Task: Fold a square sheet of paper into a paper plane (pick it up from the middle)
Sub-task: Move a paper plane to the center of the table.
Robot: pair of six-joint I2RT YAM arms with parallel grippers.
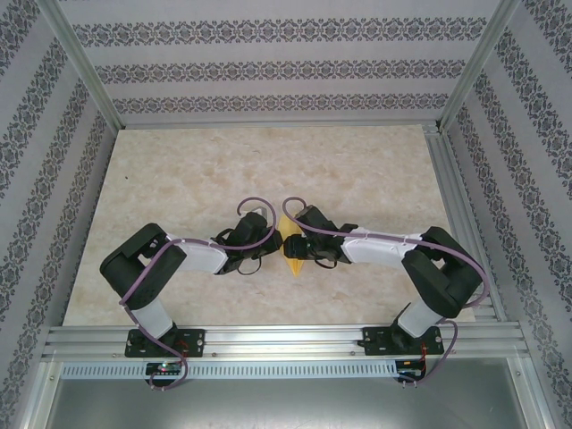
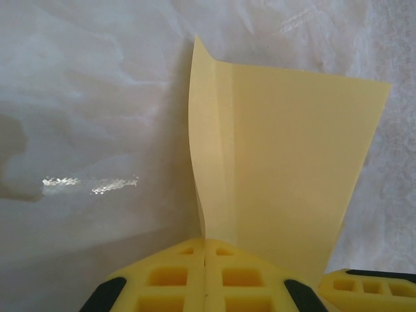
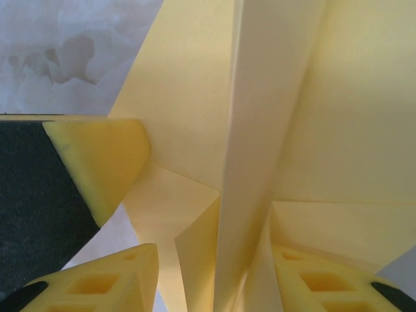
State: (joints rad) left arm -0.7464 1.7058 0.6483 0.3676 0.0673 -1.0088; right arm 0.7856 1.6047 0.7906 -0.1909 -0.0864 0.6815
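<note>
Table centre blocked: left tool (image 1: 273,243) and right tool (image 1: 301,247) meet nose to nose, with the folded yellow paper (image 1: 292,264) standing between them, so there is no passage through. The left arm (image 1: 170,259) and right arm (image 1: 393,246) crowd the near strip. Far half of the table (image 1: 268,161) lies open (bounded by patterned walls (image 1: 286,67) and frame posts (image 1: 82,67)).

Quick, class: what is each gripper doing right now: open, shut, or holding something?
Left gripper: shut on the folded yellow paper.
Right gripper: open, fingers either side of the paper's raised fold, not clamping it.
</note>
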